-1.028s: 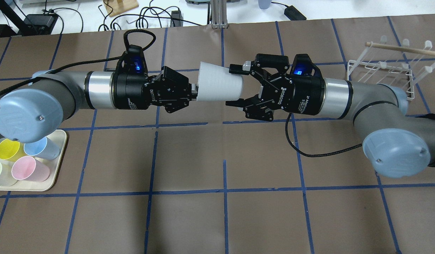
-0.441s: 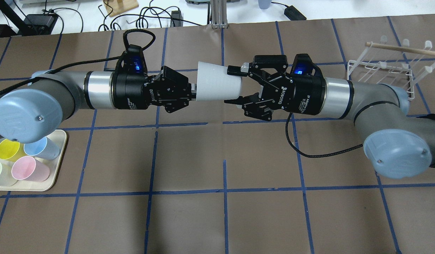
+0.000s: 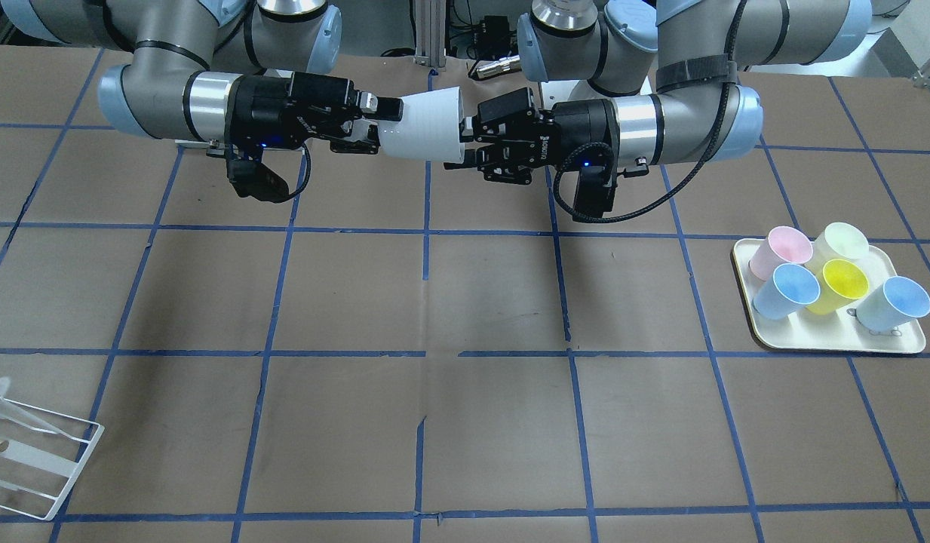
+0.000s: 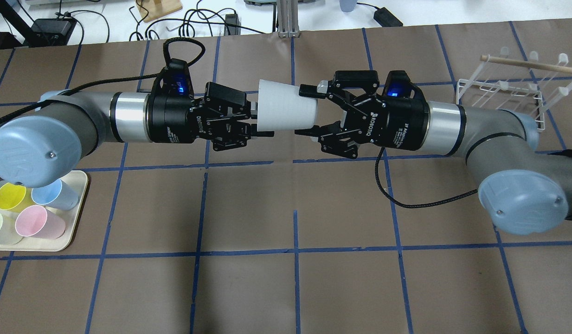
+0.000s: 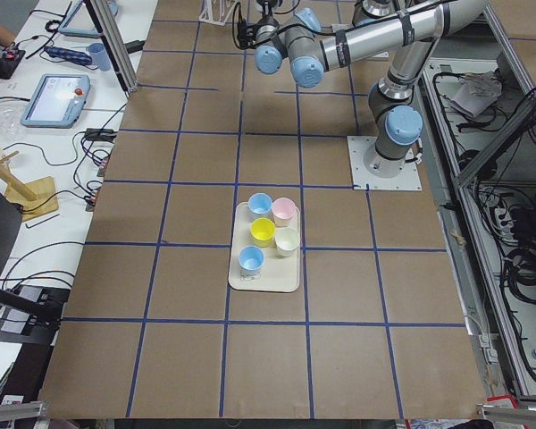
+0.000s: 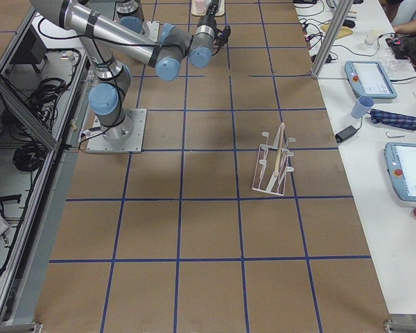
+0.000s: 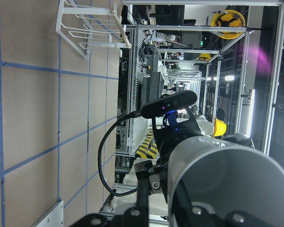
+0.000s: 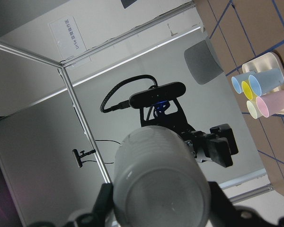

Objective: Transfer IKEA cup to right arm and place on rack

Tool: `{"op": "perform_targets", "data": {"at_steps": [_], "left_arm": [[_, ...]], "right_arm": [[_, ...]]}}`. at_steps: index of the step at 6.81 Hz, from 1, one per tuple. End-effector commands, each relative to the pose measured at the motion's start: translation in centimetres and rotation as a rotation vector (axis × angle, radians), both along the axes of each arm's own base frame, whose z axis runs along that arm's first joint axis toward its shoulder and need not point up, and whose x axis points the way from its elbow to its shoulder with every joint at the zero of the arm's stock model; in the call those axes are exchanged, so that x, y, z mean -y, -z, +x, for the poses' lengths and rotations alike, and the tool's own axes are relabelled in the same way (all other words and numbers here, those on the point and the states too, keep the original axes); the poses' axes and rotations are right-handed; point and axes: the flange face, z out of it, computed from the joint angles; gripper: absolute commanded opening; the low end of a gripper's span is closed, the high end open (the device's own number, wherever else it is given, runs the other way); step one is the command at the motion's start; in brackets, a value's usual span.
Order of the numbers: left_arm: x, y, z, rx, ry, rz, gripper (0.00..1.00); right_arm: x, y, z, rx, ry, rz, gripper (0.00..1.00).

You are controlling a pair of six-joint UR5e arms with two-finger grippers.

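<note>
Overhead exterior: right claw (image 4: 298, 111) holds IKEA cup (image 4: 286, 109) by base w/ left claw (image 4: 262, 121) narrowly open; shallow grip could let it drop to desk (image 4: 295, 185).

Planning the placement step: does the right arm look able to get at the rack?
Probably yes: the rack stands close beside the right arm with nothing between, and the left gripper looks open around the IKEA cup.
</note>
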Motion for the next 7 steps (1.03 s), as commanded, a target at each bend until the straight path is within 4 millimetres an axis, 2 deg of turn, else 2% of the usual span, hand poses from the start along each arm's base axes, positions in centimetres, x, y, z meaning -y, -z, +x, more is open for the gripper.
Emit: {"op": "perform_targets", "data": {"at_steps": [1, 2, 3, 5, 6, 7], "left_arm": [[0.2, -0.9, 0.8, 0.006, -0.031, 0.056, 1.00], [0.5, -1.2, 2.0, 0.031, -0.042, 0.051, 1.00], [0.9, -2.0, 4.3, 0.129, -0.046, 0.099, 1.00], [1.5, -5.9, 5.9, 0.401, -0.014, 0.103, 1.00], [1.7, -6.9, 6.6, 0.570, 0.021, 0.067, 1.00], [2.1, -7.4, 7.2, 0.691, 0.029, 0.036, 1.00]], "right_arm": [[0.1, -0.1, -0.1, 0.000, 0.002, -0.001, 0.46], [0.5, -0.6, -0.6, 0.005, 0.011, 0.019, 0.45], [0.9, -0.6, -1.6, 0.004, 0.034, 0.015, 0.46], [1.5, -0.2, -3.6, -0.008, 0.074, 0.028, 0.46], [1.8, -0.1, -4.5, -0.074, 0.070, 0.050, 0.45], [2.9, -0.8, -7.0, -0.223, 0.075, 0.037, 0.45]]}}
